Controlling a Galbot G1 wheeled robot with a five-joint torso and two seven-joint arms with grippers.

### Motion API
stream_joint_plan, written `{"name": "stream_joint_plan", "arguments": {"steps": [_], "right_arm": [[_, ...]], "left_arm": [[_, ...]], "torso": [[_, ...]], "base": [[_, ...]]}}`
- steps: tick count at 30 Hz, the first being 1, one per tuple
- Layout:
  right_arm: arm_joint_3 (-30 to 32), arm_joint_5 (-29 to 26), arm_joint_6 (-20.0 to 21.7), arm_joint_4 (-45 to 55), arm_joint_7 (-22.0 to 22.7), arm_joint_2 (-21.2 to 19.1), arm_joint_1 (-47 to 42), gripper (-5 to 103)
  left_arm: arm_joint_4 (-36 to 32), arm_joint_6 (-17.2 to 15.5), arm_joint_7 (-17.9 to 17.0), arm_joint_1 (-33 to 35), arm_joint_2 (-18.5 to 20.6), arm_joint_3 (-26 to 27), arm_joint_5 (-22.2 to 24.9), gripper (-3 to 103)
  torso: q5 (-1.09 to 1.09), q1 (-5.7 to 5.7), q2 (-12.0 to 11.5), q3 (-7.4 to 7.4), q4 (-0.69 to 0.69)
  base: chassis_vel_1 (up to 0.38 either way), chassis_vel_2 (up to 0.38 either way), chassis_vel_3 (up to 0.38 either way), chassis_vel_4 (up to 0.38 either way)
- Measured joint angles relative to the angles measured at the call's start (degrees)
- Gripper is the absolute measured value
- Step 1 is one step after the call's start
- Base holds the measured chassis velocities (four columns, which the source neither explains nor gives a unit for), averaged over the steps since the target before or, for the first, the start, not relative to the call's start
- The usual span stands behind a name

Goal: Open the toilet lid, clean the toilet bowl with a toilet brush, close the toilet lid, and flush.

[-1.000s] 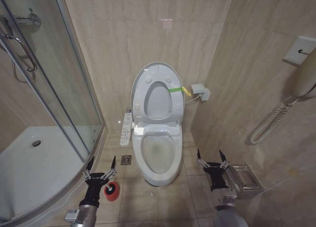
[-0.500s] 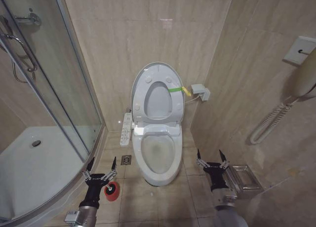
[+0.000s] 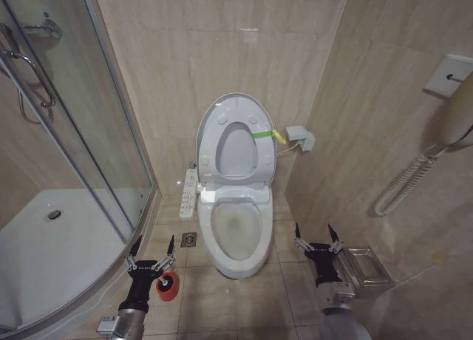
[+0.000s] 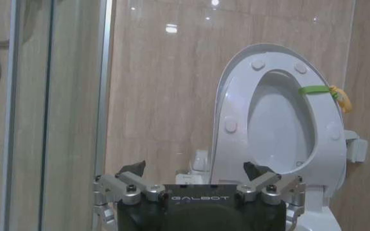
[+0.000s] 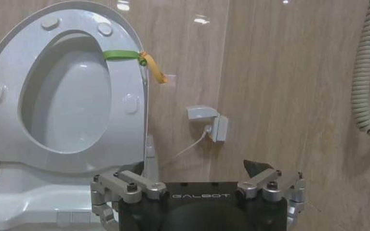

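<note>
Nothing shifted since the earlier frames. Lower left: left hand (image 3: 151, 252) fingers apart, empty, just above toilet brush (image 3: 168, 287) in its red holder, nearer than right hand (image 3: 316, 239), also spread, lower right. Centre: toilet bowl (image 3: 237, 260) exposed. Beyond: toilet lid (image 3: 209, 120) upright against wall.

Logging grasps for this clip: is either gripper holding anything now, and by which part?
Nothing is held. The left gripper hangs open above the small black toilet brush in its red cup holder; the right gripper is open too.
</note>
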State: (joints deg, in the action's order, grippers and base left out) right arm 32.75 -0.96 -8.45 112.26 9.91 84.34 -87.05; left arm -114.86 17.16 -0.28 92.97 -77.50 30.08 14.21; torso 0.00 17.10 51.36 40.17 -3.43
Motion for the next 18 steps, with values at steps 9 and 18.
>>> {"name": "stream_joint_plan", "arguments": {"steps": [9,18], "right_arm": [[0.0,0.0,0.0,0.0,0.0,0.0,0.0,100],[0.0,0.0,0.0,0.0,0.0,0.0,0.0,100]], "left_arm": [[0.0,0.0,0.0,0.0,0.0,0.0,0.0,99],[0.0,0.0,0.0,0.0,0.0,0.0,0.0,99]], "torso": [[0.00,0.00,0.0,0.00,0.00],[0.00,0.00,0.0,0.00,0.00]], "base": [[0.000,0.000,0.000,0.000],[0.000,0.000,0.000,0.000]]}}
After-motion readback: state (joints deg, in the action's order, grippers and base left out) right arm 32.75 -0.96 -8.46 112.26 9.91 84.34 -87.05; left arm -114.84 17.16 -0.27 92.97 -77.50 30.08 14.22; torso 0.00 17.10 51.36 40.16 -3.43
